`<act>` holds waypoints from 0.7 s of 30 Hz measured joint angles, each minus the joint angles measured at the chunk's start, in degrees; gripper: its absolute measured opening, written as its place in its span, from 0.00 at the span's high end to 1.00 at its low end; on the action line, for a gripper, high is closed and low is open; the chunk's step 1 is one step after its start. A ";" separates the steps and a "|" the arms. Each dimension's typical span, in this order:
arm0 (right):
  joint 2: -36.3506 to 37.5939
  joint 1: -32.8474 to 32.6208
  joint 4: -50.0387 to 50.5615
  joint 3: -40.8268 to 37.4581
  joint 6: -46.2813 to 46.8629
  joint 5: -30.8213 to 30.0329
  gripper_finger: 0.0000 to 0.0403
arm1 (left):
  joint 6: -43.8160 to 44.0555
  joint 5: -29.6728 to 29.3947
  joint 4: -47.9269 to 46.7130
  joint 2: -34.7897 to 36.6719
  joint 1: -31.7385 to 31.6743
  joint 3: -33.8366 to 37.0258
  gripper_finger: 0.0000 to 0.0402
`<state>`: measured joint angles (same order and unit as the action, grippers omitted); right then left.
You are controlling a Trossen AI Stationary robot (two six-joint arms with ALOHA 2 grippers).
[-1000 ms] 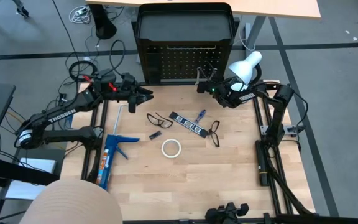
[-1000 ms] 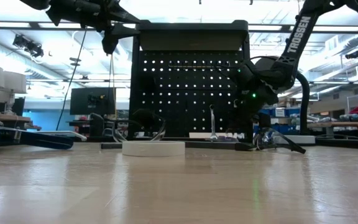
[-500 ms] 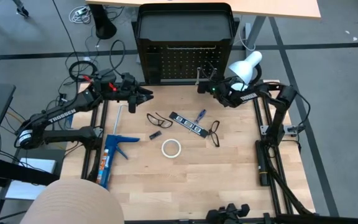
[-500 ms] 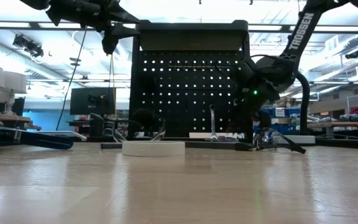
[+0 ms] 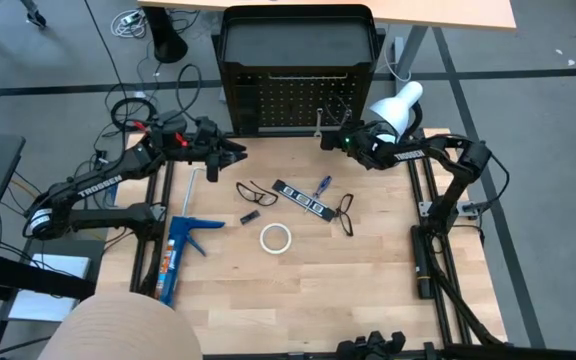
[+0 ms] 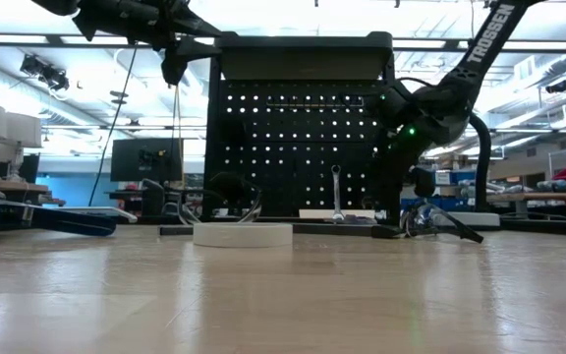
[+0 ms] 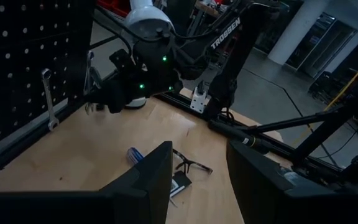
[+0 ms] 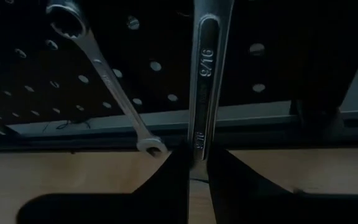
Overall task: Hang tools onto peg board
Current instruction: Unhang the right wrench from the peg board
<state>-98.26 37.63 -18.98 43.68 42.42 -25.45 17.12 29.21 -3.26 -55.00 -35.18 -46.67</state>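
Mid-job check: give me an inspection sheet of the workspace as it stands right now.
Surface: wooden table, bare toward the near edge.
Job's things: peg board upright at the far edge; one wrench hangs on it; tape ring, marked black strip, blue-handled screwdriver and two pairs of glasses lie on the table.
Clutter: blue caulking gun at the table's left side; white lamp at the back right.
Grippers: right gripper shut on a 9/16 wrench held upright at the board; left gripper open, waiting at the board's left.
Cables: bundles on the floor behind the left arm.
Surroundings: desks and monitors beyond the table.
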 joint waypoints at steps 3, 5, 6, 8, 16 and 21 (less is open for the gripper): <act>0.00 -0.01 1.03 0.00 1.00 0.12 0.89 | 0.01 0.00 -0.10 0.02 0.02 -0.41 0.61; 0.00 -0.64 1.42 0.00 1.13 0.72 0.89 | 0.00 -0.02 -0.12 0.26 0.00 -0.53 0.61; 0.01 -1.23 1.49 0.00 1.51 0.94 0.89 | 0.00 0.00 -0.10 0.33 0.00 -0.53 0.61; 0.02 -3.11 2.69 0.00 3.53 1.24 0.89 | 0.00 -0.01 -0.16 0.33 0.00 -0.55 0.61; 1.92 -9.34 5.85 0.02 9.57 4.55 0.89 | 2.50 0.12 -0.50 0.33 0.02 -0.55 0.61; 7.37 -11.86 18.81 0.00 13.01 12.38 0.89 | 2.85 1.50 -2.19 0.29 0.02 -0.57 0.61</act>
<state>-90.89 25.77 -0.17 43.68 55.43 -13.07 19.97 30.71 -5.45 -54.71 -35.16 -47.24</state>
